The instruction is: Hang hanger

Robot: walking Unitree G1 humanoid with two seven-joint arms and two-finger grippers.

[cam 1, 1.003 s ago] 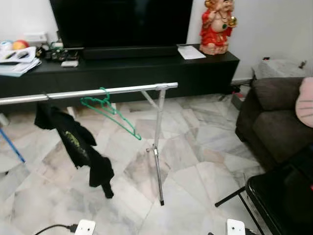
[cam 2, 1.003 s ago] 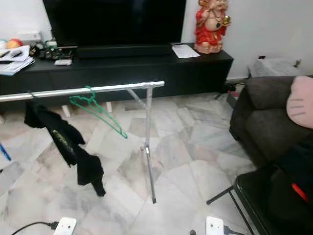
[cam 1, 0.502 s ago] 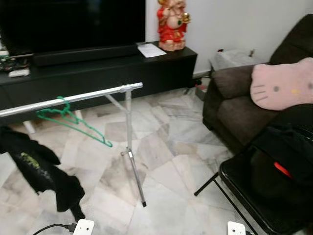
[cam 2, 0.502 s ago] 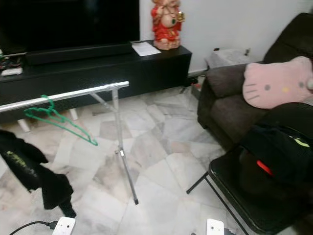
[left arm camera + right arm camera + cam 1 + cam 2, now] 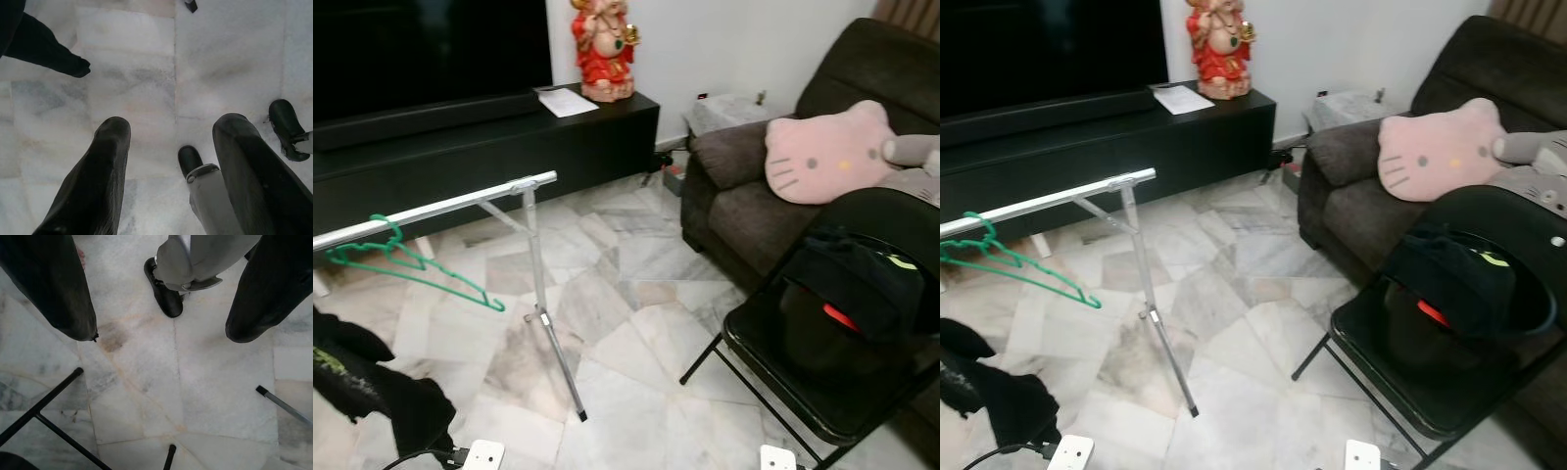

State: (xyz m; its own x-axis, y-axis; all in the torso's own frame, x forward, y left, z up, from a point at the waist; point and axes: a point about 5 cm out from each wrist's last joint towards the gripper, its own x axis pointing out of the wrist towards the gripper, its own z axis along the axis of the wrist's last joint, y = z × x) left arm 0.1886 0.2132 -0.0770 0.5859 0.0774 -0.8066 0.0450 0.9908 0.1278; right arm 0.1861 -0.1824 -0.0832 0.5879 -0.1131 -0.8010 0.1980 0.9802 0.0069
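— So where's the hanger rn?

— Thin green wire hanger [image 5: 403, 264] is hooked on the silver metal rail [image 5: 435, 208] of the drying rack, near the left edge of the head views, hanging tilted, w/ its low end pointing toward the rack's slim silver leg [image 5: 549, 338]. Black garment [image 5: 374, 390] droops below it, bottom-left corner.

— Grippers?

— Both hang low over the pale marble floor [image 5: 636, 323]. Left gripper [image 5: 171, 147]: fingers spread, nothing btwn them, just floor and the robot's black foot [image 5: 189, 159] underneath. Right gripper [image 5: 161, 318]: also spread wide, holding nothing; thin black chair legs [image 5: 49, 416] cross beneath it.

— Room to move?

— Open floor runs down the middle, btwn the rack leg and the black folding chair [image 5: 803, 382]. Chair carries a dark bag [image 5: 847, 294] and stands just in front of the dark brown sofa [image 5: 754, 196] w/ a pink cat-face cushion [image 5: 827, 157]. Long black TV console [image 5: 489, 137] closes off the far side, red figurine [image 5: 603, 49] at its end, white paper [image 5: 565, 102] beside that. White plug blocks [image 5: 481, 456] sit at the near edge.
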